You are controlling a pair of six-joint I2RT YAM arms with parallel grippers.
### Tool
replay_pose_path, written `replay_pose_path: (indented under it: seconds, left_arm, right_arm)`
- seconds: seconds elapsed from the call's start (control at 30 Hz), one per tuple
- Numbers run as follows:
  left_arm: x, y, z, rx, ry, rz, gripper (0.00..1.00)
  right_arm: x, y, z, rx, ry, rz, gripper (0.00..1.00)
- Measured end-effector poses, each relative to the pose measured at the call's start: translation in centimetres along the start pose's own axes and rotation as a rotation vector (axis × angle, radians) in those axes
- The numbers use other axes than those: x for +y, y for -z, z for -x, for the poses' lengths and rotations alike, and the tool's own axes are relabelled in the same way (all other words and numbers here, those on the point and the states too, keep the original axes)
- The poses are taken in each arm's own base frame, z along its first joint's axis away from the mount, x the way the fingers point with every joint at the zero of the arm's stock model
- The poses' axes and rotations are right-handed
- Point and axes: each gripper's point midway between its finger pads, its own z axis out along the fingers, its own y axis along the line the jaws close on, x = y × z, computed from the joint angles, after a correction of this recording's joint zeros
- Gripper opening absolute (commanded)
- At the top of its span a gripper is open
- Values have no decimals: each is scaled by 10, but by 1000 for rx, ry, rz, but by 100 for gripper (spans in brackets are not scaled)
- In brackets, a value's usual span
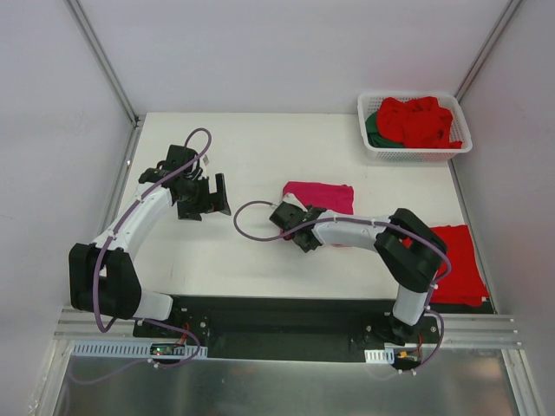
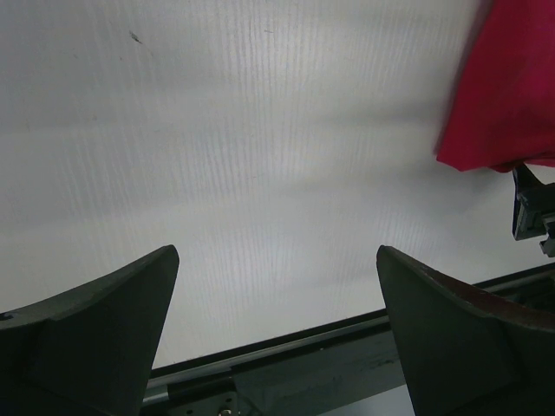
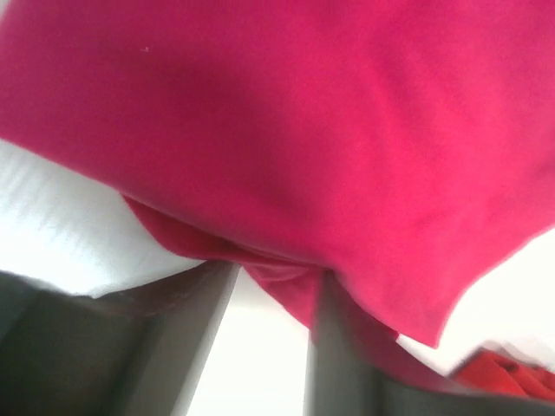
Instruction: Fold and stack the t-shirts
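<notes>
Tabletop (image 1: 260,260) — right arm (image 1: 347,230) outstretched to t-shirt (image 1: 323,194)

The magenta t-shirt (image 3: 347,130) over the right fingers (image 3: 173,347) was soft, matt cloth, creased where its fold hung between them. Those and the left fingers (image 2: 95,338) looked like dark, matt plastic. Ahead of the left fingers, the white desk (image 2: 260,156) was matt and faintly ribbed. The basket (image 1: 414,152), well beyond the right fingers, was white slotted plastic.

Ahead of my left tool (image 2: 277,260), bare table (image 2: 260,130) is lying open; ahead-right, the magenta shirt (image 2: 503,87) is intruding. That shirt is crowding close over my right tool (image 3: 273,286).
</notes>
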Motion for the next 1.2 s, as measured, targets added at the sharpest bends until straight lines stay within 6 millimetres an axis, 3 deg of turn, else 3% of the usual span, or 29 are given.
replay_pose_path:
  seconds: [0.03, 0.07, 0.1, 0.37, 0.6, 0.77, 0.9, 1.03, 1.2]
  left_arm:
    - [0, 0, 0, 0, 0, 0, 99]
    - [0, 0, 0, 0, 0, 0, 99]
    - [0, 0, 0, 0, 0, 0, 99]
    - [0, -1, 0, 3, 0, 1, 99]
    - [0, -1, -1, 5, 1, 1, 99]
    - [0, -1, -1, 6, 1, 1, 99]
    - [0, -2, -1, 7, -2, 0, 99]
    - [-1, -2, -3, 11, -7, -1, 99]
    - [1, -4, -5, 19, -5, 2, 99]
  right_arm:
    - [-3, 0, 2, -5, -1, -10, 76]
    - [-5, 2, 5, -9, -8, -14, 89]
    - [-6, 3, 9, -15, -16, -10, 92]
    - [-8, 15, 9, -4, -44, 49, 93]
    - [-48, 28, 30, -47, -192, 64, 92]
    - [-65, 22, 42, -62, -252, 44, 86]
    - [-61, 5, 54, -61, -297, 66, 83]
    - [-50, -20, 52, 1, -393, 128, 82]
    - [-60, -22, 54, 39, -537, 126, 82]
